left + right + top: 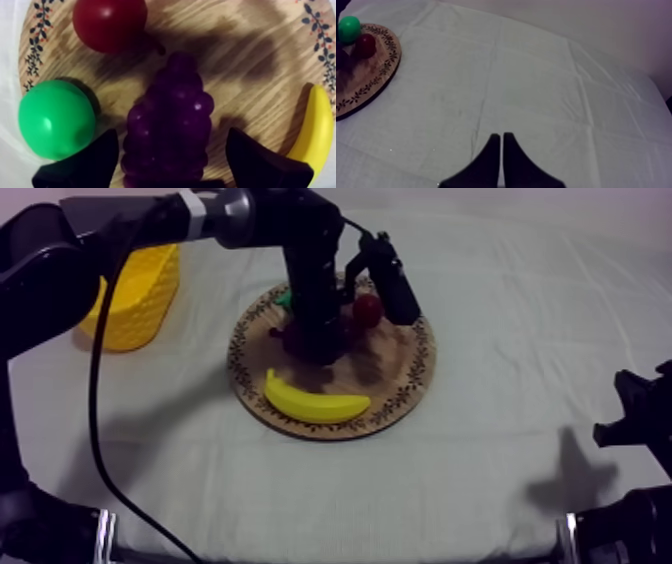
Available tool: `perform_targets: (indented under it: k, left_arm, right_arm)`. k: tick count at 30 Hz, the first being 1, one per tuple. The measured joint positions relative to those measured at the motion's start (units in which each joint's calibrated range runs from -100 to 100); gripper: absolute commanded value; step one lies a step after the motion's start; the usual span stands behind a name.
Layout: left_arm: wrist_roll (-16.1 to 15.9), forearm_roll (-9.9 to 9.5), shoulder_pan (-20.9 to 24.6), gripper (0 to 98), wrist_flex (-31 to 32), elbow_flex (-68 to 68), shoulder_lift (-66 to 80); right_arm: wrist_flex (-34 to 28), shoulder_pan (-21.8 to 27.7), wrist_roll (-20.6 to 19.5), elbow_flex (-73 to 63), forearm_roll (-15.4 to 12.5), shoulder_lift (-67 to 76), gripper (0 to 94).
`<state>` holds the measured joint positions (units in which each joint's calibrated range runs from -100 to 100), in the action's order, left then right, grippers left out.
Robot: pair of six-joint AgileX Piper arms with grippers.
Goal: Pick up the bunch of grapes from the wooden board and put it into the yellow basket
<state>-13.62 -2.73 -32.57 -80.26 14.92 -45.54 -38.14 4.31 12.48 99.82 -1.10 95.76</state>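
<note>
Over the board (pixel 400 393), left gripper (pixel 172 132) spread wide, one finger either side of the grapes (pixel 172 95), which lie on the wood near 10 o'clock of centre in the top view. Green fruit (pixel 56 120) sits just beside one finger: lower squarely and close across the grapes' middle without nudging that fruit. Basket (pixel 135 298) stands at the board's 9 o'clock. Right gripper (pixel 501 136), over bare cloth (pixel 536 75), is pinched narrow, empty.

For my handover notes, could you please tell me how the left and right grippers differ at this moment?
The left gripper is open, the right gripper shut. The left gripper straddles the bunch of grapes on the wooden board; the right gripper hangs over bare cloth. Both have black fingers.
</note>
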Motion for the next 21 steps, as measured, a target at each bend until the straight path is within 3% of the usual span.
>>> perform_targets:
  k: [6,16,21]
  left_arm:
    - [1.0,-0.23,0.1,70.2,-0.7,0.0,-1.2]
    - [3.4,-0.90,0.0,50.0,-2.0,0.8,-2.6]
    - [4.3,-1.03,-0.1,45.7,-1.6,0.4,-2.4]
  right_arm:
    - [0.0,0.0,0.0,0.0,0.0,0.0,0.3]
    - [0.0,0.0,0.0,0.0,0.0,0.0,0.3]
    - [0.0,0.0,0.0,0.0,0.0,0.0,0.3]
